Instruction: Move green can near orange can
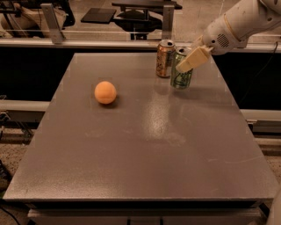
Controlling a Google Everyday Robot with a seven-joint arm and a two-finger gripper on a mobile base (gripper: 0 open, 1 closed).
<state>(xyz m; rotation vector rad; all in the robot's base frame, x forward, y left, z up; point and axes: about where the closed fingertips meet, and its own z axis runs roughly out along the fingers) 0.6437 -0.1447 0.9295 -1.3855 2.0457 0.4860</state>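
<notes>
The green can (181, 79) stands upright at the back right of the grey table (145, 145), right beside the orange can (165, 58), which is just to its left and slightly behind. The two cans are almost touching. My gripper (183, 64) comes in from the upper right on the white arm (237, 24) and is shut on the green can's upper half. One cream finger (192, 59) lies across the can's front; the other finger is hidden behind it. The can's base is at or just above the tabletop.
A round orange ball (105, 92) lies on the left half of the table. A metal rail (88, 42) and office chair bases (140, 11) stand behind the table's far edge. The table's right edge is close to the cans.
</notes>
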